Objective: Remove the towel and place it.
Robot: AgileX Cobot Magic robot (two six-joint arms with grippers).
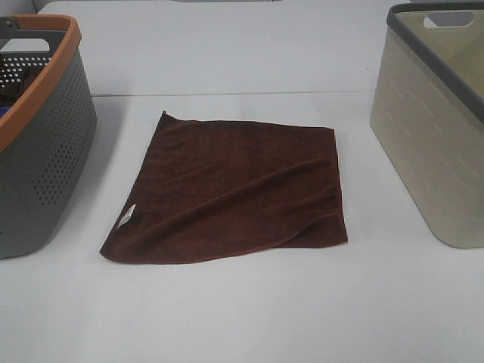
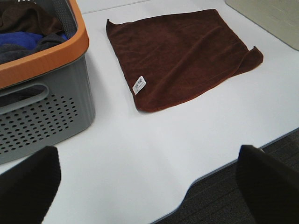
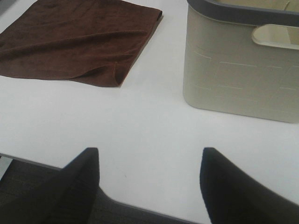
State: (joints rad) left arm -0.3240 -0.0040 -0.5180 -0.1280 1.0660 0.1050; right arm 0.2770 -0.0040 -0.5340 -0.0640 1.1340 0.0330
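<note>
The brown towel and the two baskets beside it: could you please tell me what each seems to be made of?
The brown towel looks like soft, matte terry or microfibre: fuzzy nap, hemmed edges, limp folds. The grey basket seems moulded plastic, with neat perforations and a smooth orange rim. The beige basket also looks like plastic, satin-smooth with faint embossed lines.

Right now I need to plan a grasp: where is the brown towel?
In the exterior high view, the brown towel lies spread on the white table, centred between the grey-and-orange basket at left and the beige basket at right.
</note>
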